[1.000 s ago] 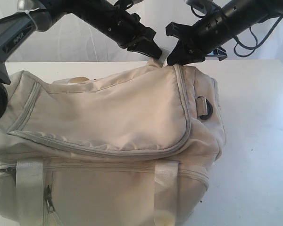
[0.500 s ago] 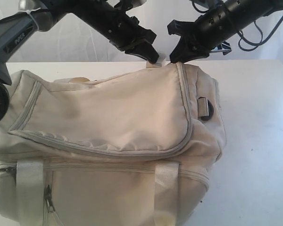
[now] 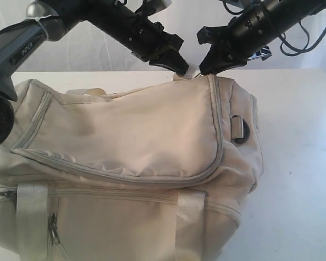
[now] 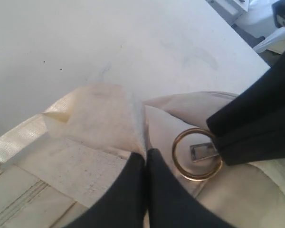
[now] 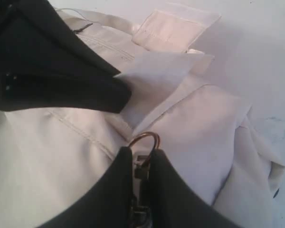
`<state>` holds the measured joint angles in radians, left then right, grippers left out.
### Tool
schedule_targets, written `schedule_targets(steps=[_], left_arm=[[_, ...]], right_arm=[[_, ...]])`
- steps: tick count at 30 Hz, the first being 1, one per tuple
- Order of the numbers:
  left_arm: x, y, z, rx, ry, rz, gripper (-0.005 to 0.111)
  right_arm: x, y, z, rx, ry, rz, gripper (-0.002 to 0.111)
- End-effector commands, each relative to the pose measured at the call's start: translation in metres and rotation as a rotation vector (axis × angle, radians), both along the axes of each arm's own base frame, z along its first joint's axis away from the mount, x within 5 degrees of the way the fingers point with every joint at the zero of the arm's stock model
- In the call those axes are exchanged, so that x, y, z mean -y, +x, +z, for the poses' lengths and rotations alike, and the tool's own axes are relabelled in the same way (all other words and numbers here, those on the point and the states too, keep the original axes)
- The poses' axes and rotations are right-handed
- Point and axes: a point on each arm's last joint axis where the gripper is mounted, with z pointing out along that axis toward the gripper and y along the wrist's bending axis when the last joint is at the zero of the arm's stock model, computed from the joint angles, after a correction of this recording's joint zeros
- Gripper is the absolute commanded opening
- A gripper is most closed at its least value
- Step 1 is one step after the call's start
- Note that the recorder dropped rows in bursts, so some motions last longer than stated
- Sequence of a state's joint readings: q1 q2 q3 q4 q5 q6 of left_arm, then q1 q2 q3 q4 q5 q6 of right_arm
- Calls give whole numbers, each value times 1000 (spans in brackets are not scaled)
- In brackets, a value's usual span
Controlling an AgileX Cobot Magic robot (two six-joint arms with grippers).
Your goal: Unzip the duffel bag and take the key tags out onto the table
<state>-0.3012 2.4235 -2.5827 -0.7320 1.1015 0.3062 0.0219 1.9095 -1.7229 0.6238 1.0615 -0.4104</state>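
Left claw (image 4: 145, 164) is clenched tight on a pale fabric tab (image 4: 104, 118) at the end of the duffel bag (image 3: 130, 125). The two black fingers are pressed together with the cloth pinched between them. Right claw (image 5: 141, 159) sits just beside it and is clamped on the brass ring (image 4: 197, 154) of the zipper pull. In the right wrist view the ring pokes out above the closed fingertips, with the little metal pull tucked between them. So both claws are at the same top corner of the bag, close together but not touching – one on the tab, one on the ring.

Moving out from there, the grey zipper piping (image 3: 219, 136) runs from that corner down the right side of the big top flap and curves back along the front. The flap looks zipped as far as the exterior view shows. A black D-ring (image 3: 240, 129) hangs on the right end panel, and pale webbing straps (image 3: 32, 217) cross the front near a side pocket zipper (image 3: 53, 228).

The bag itself lies on its base on the white surface (image 3: 299, 163) – it fills most of the exterior view, with bare surface to its right and behind it.
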Motion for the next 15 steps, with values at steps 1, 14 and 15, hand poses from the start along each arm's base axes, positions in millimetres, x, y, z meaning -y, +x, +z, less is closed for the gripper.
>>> schedule_targets(steps=[1, 14, 15], left_arm=[[2, -4, 8, 0, -35, -28, 0], [2, -4, 18, 47, -76, -26, 0], [2, -4, 19, 50, -78, -27, 0]], right_arm=[[2, 4, -4, 41, -21, 26, 0], [1, 7, -10, 46, -33, 48, 39], [2, 8, -10, 58, -37, 47, 41]])
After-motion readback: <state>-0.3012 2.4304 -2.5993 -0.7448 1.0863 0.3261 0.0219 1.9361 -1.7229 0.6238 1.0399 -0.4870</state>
